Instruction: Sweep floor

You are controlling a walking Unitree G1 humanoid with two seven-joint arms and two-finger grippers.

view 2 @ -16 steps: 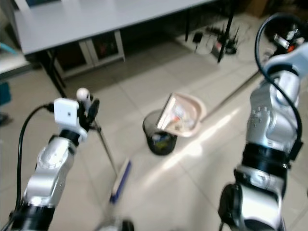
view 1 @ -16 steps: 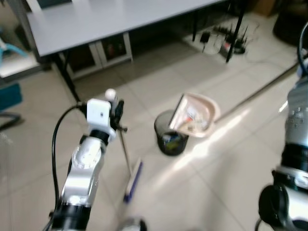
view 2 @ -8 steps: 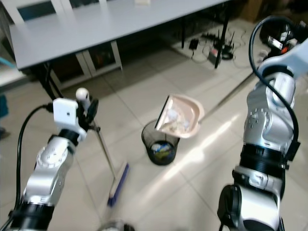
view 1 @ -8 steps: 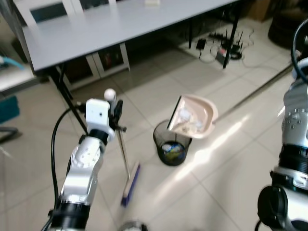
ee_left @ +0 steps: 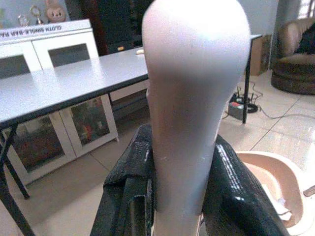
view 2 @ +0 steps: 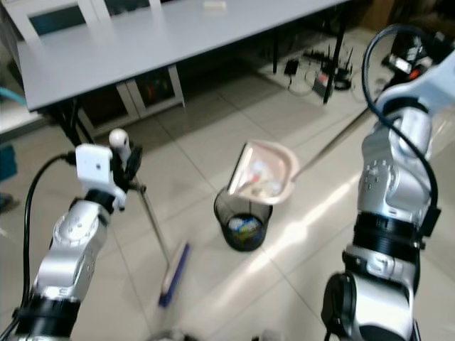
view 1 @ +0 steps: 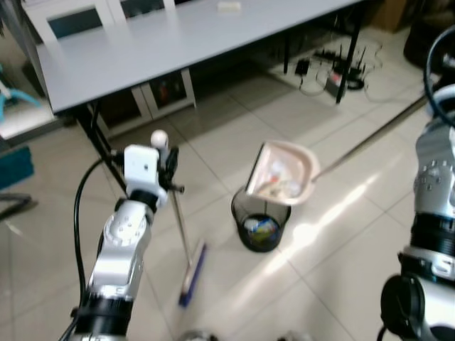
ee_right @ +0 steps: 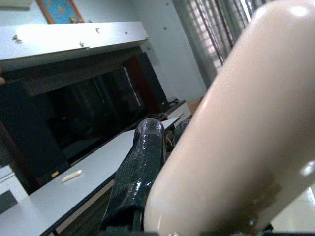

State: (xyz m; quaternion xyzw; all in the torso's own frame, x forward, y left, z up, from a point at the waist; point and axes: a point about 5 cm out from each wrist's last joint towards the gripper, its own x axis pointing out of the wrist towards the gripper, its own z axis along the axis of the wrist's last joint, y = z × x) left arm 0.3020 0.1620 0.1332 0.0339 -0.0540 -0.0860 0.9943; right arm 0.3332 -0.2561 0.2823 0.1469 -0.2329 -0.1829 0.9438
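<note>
The two head views look forward and down from above onto a tiled floor (view 1: 341,263), each set a little aside from the other. Both share the wire bin (view 1: 261,222), the tilted dustpan (view 1: 286,172), the broom (view 1: 190,273) and the long grey bench (view 1: 163,39). The left wrist view looks along the left tool (ee_left: 179,196), very near the broom's pale handle top (ee_left: 194,93), with the same bench and the dustpan's rim beyond. The right wrist view looks along the right tool (ee_right: 162,162), close against a cream pole (ee_right: 236,147), towards dark cabinets (ee_right: 83,115).
</note>
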